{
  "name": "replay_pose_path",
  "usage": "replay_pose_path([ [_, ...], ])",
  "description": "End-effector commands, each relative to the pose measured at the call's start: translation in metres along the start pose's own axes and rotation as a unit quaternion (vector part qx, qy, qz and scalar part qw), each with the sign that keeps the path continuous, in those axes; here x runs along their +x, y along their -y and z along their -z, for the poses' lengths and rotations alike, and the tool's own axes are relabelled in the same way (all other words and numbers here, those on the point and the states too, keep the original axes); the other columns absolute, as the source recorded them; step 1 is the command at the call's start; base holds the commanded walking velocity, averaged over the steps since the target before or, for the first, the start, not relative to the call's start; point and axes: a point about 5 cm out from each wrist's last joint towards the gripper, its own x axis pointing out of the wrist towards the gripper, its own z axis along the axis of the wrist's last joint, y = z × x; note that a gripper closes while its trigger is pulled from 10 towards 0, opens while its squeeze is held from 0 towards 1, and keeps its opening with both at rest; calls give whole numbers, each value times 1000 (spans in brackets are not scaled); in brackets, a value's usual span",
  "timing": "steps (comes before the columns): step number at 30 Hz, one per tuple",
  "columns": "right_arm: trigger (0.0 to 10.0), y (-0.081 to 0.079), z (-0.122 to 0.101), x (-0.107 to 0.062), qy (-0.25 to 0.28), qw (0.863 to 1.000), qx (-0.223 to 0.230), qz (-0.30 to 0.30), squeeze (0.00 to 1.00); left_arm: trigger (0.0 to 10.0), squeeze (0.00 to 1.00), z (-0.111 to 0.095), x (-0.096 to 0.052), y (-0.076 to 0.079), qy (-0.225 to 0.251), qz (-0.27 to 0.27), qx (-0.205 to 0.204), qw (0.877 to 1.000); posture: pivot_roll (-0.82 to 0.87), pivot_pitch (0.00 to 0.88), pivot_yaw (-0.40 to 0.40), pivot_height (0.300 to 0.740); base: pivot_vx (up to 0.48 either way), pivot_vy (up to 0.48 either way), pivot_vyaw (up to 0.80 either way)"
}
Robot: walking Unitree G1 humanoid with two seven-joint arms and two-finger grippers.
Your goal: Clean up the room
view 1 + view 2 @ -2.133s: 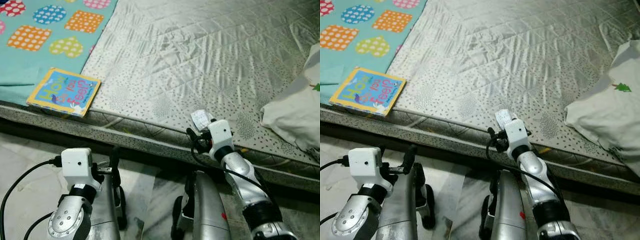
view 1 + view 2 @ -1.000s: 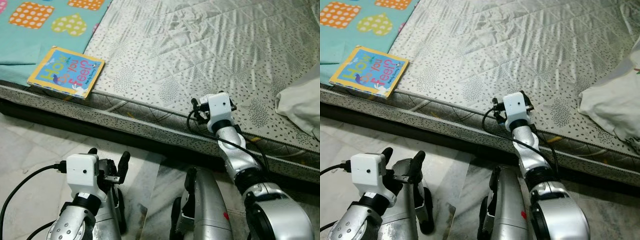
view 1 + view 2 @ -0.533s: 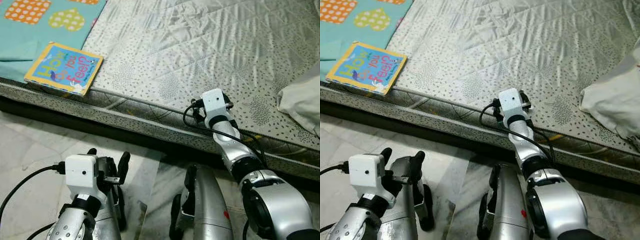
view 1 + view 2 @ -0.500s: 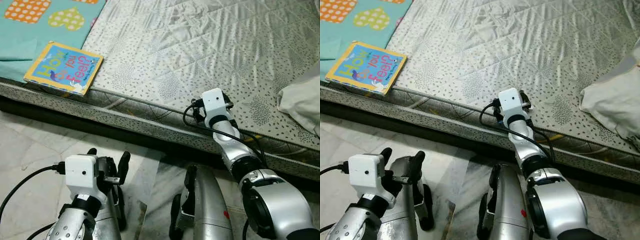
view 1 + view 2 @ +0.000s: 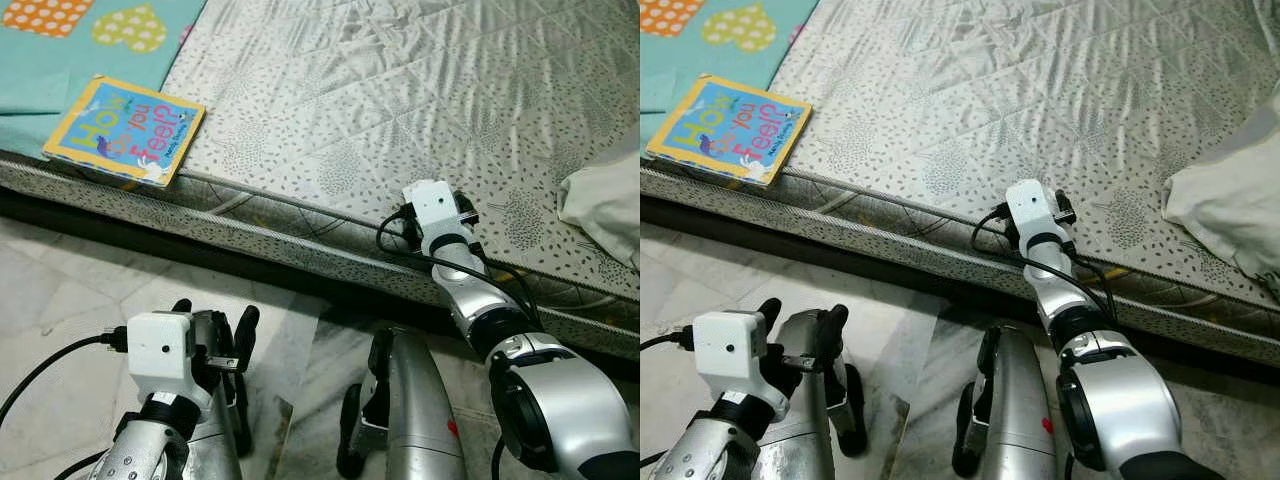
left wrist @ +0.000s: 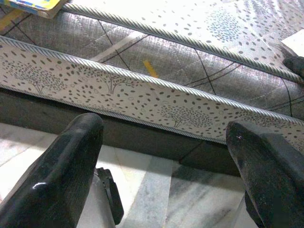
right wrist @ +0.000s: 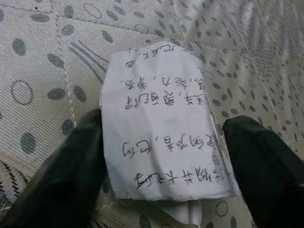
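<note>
1. Left hand is hanging idle over the floor, fingers spread, gripping nothing.
2. Book is lying at the bed's edge: stiff, light.
3. Right hand is straddling the note on the bed, fingers apart. The paper is likely flimsy, flat; pinching a raised edge seems best.

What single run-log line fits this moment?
right gripper: open, straddling paper note on mattress | left gripper: open, idle above floor | book: at mattress edge
</note>
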Motion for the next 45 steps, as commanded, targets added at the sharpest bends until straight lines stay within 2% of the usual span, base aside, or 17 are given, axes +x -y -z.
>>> replay_pose_path([
  [1, 0, 2, 21, -5, -42, 999, 2, 6, 0, 10000, 0, 3, -3, 0, -11, -4, 2, 1000, 246, 430, -126, 550, 0, 0, 0],
  [18, 0, 8, 23, -4, -42, 999, 22, 15, 0, 10000, 0, 0, 10, -1, 2, 6, 7, 1000, 238, 376, -115, 550, 0, 0, 0],
  [23, 0, 11, 18, -3, -34, 999, 35, 21, 0, 10000, 0, -7, 19, 2, 24, 31, 1, 999, 235, 339, -115, 550, 0, 0, 0],
  [29, 0, 12, 14, -1, -28, 998, 50, 19, 0, 10000, 0, -8, 32, 1, 33, 43, 11, 998, 222, 281, -116, 550, 0, 0, 0],
  [33, 0, 13, 14, -2, -25, 996, 84, 11, 0, 10000, 0, -9, 41, -3, 44, 47, 21, 998, 209, 238, -117, 550, 0, 0, 0],
  [37, 0, 10, 19, -4, -23, 990, 141, -14, 0, 10000, 0, -8, 48, -4, 52, 50, 24, 997, 183, 180, -109, 550, 0, 0, 0],
  [39, 0, 10, 23, -6, -23, 985, 170, -19, 0, 10000, 0, -5, 54, -8, 54, 45, 36, 997, 172, 155, -106, 550, 0, 0, 0],
  [43, 0, 10, 27, -8, -16, 981, 191, -23, 0, 10000, 0, -3, 55, -13, 56, 35, 43, 997, 159, 124, -103, 550, 0, 0, 0],
  [45, 0, 8, 30, -11, -3, 976, 214, -35, 0, 10000, 0, 0, 59, -23, 60, 13, 47, 997, 149, 97, -102, 550, 0, 0, 0],
])
